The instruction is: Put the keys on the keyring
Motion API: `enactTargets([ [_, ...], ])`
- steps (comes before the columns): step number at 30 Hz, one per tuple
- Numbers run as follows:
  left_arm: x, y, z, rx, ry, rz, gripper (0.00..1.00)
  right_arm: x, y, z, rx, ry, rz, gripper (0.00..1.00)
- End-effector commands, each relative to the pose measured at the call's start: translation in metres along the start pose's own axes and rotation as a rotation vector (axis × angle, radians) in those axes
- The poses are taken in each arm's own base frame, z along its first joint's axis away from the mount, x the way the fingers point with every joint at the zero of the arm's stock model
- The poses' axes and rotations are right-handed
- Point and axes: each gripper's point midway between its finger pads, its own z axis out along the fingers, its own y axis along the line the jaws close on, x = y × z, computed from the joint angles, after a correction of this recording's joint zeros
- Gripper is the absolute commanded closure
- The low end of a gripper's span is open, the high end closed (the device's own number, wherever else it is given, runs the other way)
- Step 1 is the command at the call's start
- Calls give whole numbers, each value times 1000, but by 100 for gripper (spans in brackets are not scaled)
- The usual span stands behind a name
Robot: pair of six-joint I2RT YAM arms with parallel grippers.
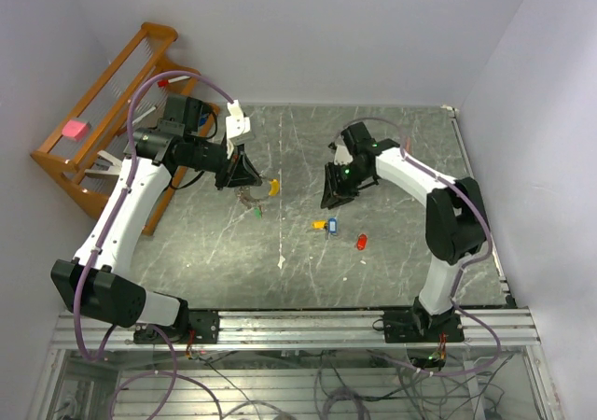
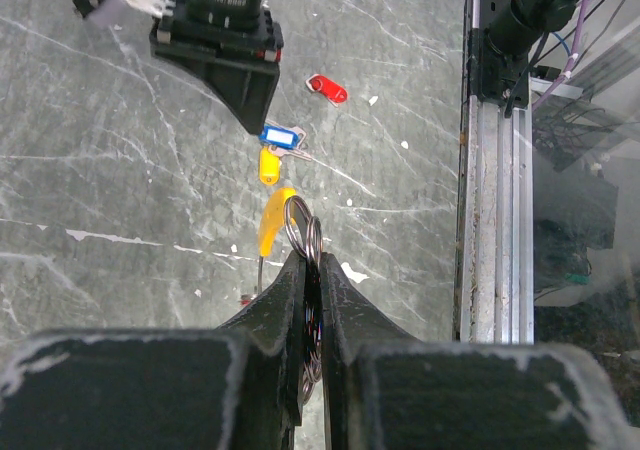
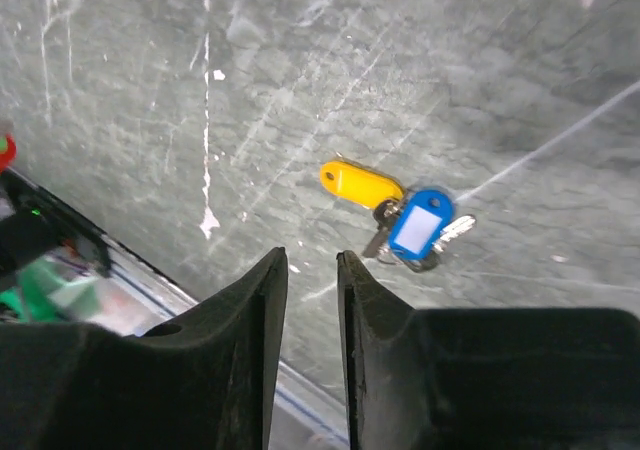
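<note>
My left gripper (image 1: 244, 177) is shut on the silvery keyring (image 2: 305, 232), held upright between the fingers (image 2: 310, 262). The ring's yellow banana-shaped piece (image 2: 272, 220) sticks out past the tips; it also shows in the top view (image 1: 271, 187). A green key (image 1: 256, 212) sits just below that gripper; I cannot tell if it is attached. A yellow key (image 3: 361, 184) and a blue key (image 3: 420, 225) lie together on the table, and a red key (image 1: 362, 243) lies apart to their right. My right gripper (image 3: 310, 262) is slightly open and empty, above and short of the yellow and blue keys.
A wooden rack (image 1: 103, 131) with a pink piece (image 1: 74, 129) stands at the back left, beside the left arm. An aluminium rail (image 1: 308, 327) runs along the near edge. Small white scraps (image 1: 281, 261) lie on the dark marble table (image 1: 401, 252).
</note>
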Motion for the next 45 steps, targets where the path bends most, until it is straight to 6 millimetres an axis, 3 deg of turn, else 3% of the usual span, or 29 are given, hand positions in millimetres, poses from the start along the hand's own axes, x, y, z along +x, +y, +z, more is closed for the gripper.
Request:
enactTargets([
  [1, -10, 0, -4, -7, -31, 40, 93, -13, -6, -37, 61, -111, -314, 71],
  [4, -11, 1, -4, -8, -33, 41, 93, 1, -31, -35, 165, -62, -383, 69],
  [9, -11, 2, -4, -10, -32, 36, 93, 25, -54, -16, 260, 45, -237, 67],
  [15, -12, 2, -4, -10, -33, 35, 93, 41, -36, 10, 316, 128, -150, 57],
  [23, -11, 1, -4, -12, -33, 37, 93, 43, -23, 9, 409, 124, -121, 57],
  [31, -12, 1, -5, -14, -32, 40, 93, 57, -39, 23, 454, 166, -104, 63],
  [45, -11, 1, -5, -16, -31, 39, 93, 52, -43, 35, 459, 171, -103, 66],
])
